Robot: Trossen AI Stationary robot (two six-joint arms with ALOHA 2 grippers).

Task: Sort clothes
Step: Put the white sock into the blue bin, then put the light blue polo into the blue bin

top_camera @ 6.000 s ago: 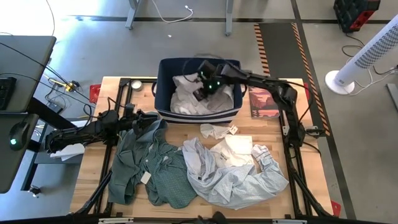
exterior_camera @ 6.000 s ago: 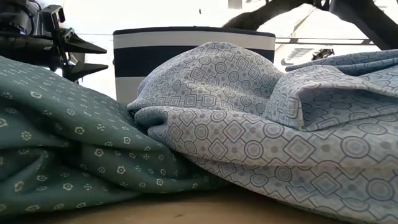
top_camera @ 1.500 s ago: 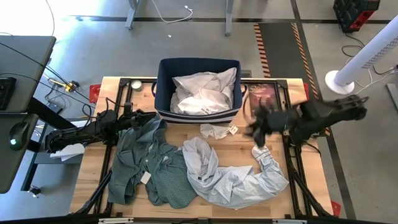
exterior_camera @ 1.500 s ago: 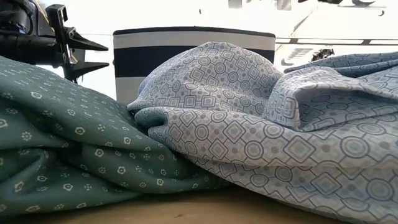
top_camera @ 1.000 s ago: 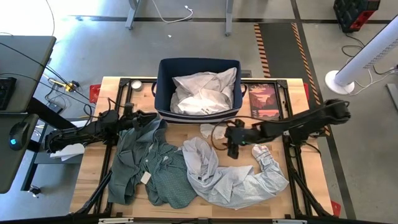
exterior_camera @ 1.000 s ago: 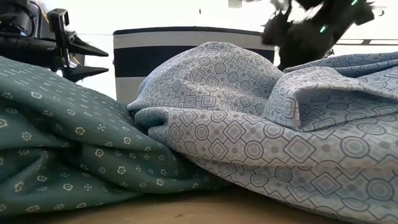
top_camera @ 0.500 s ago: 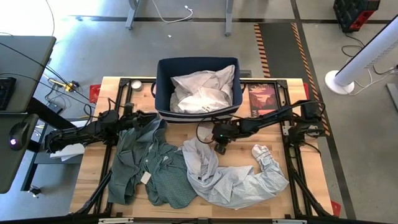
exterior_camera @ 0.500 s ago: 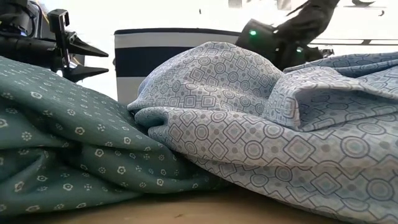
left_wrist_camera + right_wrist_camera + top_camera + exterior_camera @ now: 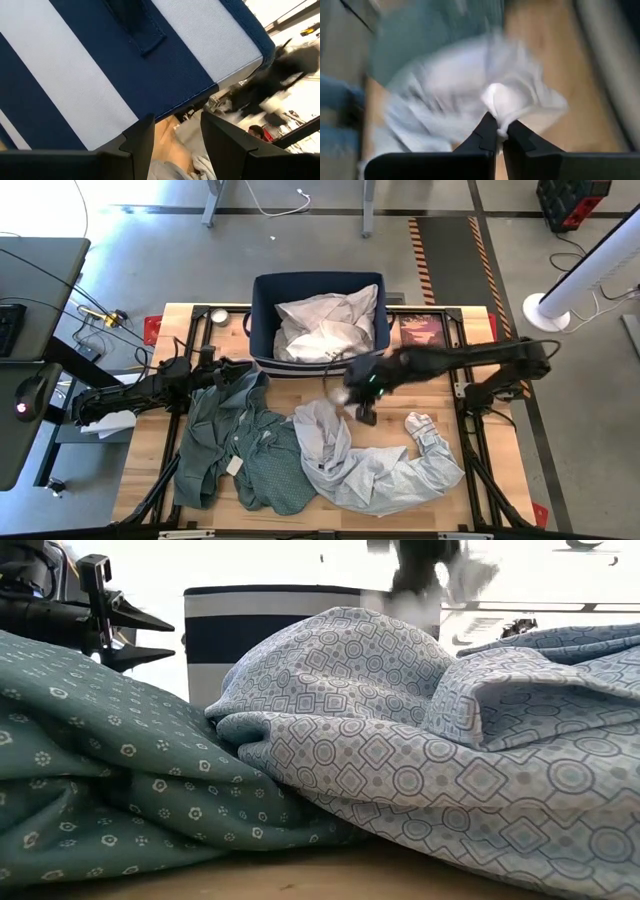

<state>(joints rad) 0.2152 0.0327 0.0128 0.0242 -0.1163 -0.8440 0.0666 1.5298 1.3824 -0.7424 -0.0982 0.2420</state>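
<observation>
Just in front of the navy blue fabric bin with white stripes (image 9: 262,320), a small crumpled white cloth piece (image 9: 343,392) is pinched in the right gripper (image 9: 358,394), whose dark fingers (image 9: 487,134) are shut tight on a bunched fold of it, as the right wrist view shows. The cloth hangs as a loose wad with no clear long axis; its gathered peak points up into the fingers and the rest trails toward the wooden surface (image 9: 440,500) below. Judging from these pictures, the step in hand is lifting this piece toward the bin, which already holds a heap of white shirts (image 9: 325,330). Doing it well probably means raising the wad high enough for its trailing edge to clear the bin's near wall, then letting go over the middle of the heap, and checking that no corner of the pale blue-grey patterned shirt (image 9: 375,465) just beside it comes up too. That shirt sprawls across the surface's front right, its long axis running roughly left to right, and touches the grey-green dotted shirt (image 9: 240,450) at front left. The left gripper (image 9: 224,372) waits at the grey-green shirt's far edge near the bin's left corner, fingers (image 9: 225,140) partly open and holding nothing.
</observation>
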